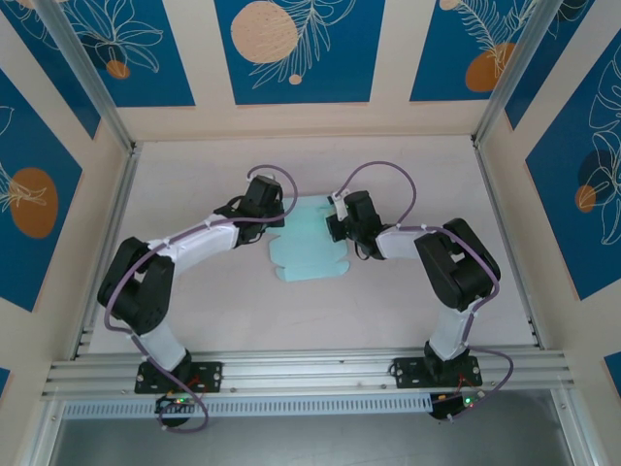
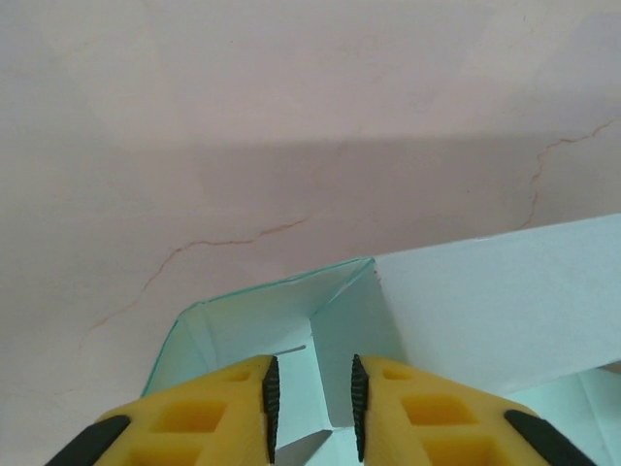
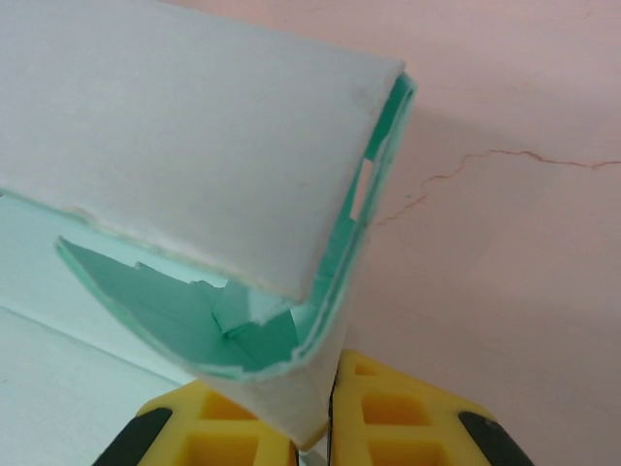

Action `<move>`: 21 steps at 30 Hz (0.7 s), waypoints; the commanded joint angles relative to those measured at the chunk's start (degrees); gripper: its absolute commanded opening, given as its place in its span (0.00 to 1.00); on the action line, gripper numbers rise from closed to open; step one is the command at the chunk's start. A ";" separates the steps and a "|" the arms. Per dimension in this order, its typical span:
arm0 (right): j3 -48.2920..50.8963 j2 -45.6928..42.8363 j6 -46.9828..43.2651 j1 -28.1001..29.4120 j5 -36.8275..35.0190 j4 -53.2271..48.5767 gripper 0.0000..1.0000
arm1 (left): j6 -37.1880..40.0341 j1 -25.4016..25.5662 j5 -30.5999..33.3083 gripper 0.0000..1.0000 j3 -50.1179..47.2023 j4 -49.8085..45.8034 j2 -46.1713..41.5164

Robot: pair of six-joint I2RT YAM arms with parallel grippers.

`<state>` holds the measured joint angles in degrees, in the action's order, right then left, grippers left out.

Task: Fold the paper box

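The paper box is a pale mint card sheet, partly folded, lying mid-table between the two arms. My left gripper sits at its left edge. In the left wrist view the left gripper stands open, and a raised flap of the paper box rises in the gap, touching neither pad. My right gripper is at the sheet's right edge. Seen from the right wrist, the right gripper is shut on a corner of the paper box, whose panel curls up and over.
The pale pink table shows thin cracks. Aluminium frame posts and blue patterned walls close in the left, right and back. A metal rail runs along the near edge by the arm bases.
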<state>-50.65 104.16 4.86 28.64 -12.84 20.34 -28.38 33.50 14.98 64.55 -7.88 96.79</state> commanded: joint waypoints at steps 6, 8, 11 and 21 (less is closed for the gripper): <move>0.32 0.96 -0.51 1.02 2.39 1.17 0.14 | -6.04 0.42 -11.84 0.40 -3.25 12.62 -1.33; 0.25 1.05 -0.47 1.11 2.28 1.13 0.14 | -7.98 0.43 -13.74 0.41 -3.61 14.29 -1.37; 0.09 1.27 -0.63 1.16 1.97 1.15 0.14 | -11.06 0.41 -16.72 0.42 -4.46 17.48 -1.50; -0.06 1.59 -0.74 1.53 1.33 1.33 0.14 | -14.93 0.52 -18.93 0.23 -7.11 21.59 -3.03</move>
<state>-50.63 104.49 5.91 27.79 -16.03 20.34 -41.54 32.42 2.66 58.15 8.19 95.53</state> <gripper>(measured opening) 0.143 0.280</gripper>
